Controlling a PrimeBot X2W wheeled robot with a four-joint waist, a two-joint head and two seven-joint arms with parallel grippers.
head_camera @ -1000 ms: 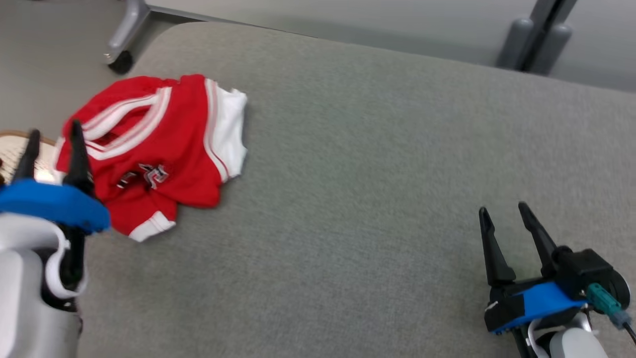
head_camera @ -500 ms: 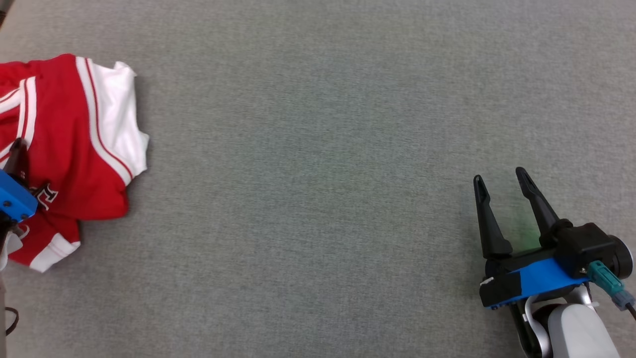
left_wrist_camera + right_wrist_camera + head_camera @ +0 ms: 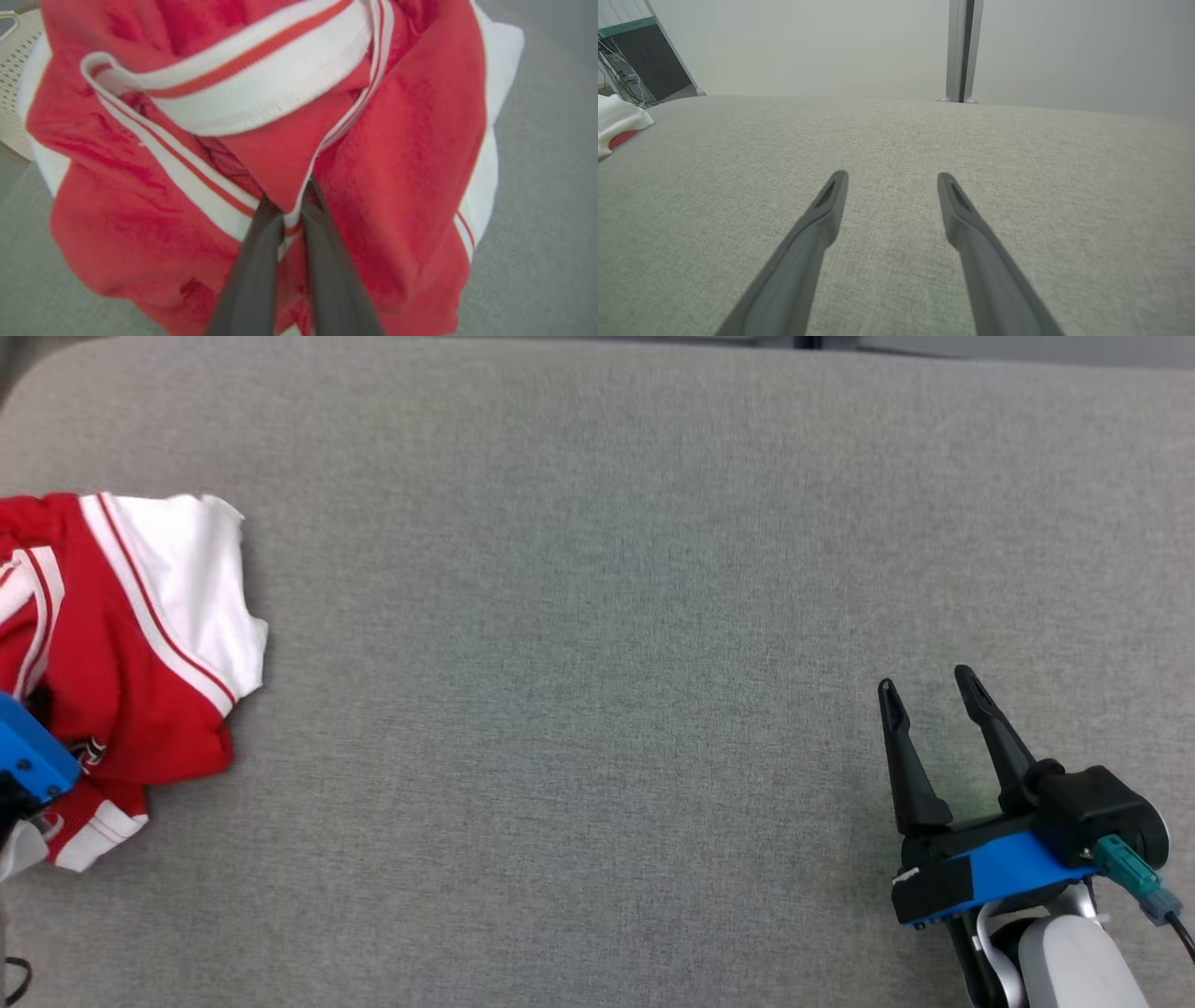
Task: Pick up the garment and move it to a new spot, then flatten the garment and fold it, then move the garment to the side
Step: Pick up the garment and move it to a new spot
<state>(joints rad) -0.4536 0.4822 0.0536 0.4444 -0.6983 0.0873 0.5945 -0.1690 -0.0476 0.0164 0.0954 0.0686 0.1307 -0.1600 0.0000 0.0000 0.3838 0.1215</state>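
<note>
The garment [image 3: 140,635] is a crumpled red jersey with white striped trim, lying at the left edge of the grey padded table [image 3: 597,616]. In the left wrist view my left gripper [image 3: 293,205] is shut on a fold of the garment [image 3: 397,154], pinching a white trim edge between its dark fingertips. Its blue mount [image 3: 28,761] shows at the head view's left edge, over the cloth. My right gripper [image 3: 926,683] stands open at the lower right, far from the cloth, with nothing between its fingers. The right wrist view shows that right gripper [image 3: 892,176] above bare table, and a corner of the garment [image 3: 619,123] at far left.
A pale mesh basket rim [image 3: 11,93] pokes out behind the garment in the left wrist view. Beyond the table's far edge stand a metal post [image 3: 962,46] and a dark cabinet with cables [image 3: 654,60].
My left gripper's jaws have closed on a fold of the garment. The head camera has turned, so the garment now sits at the picture's left edge. The right gripper stays open.
</note>
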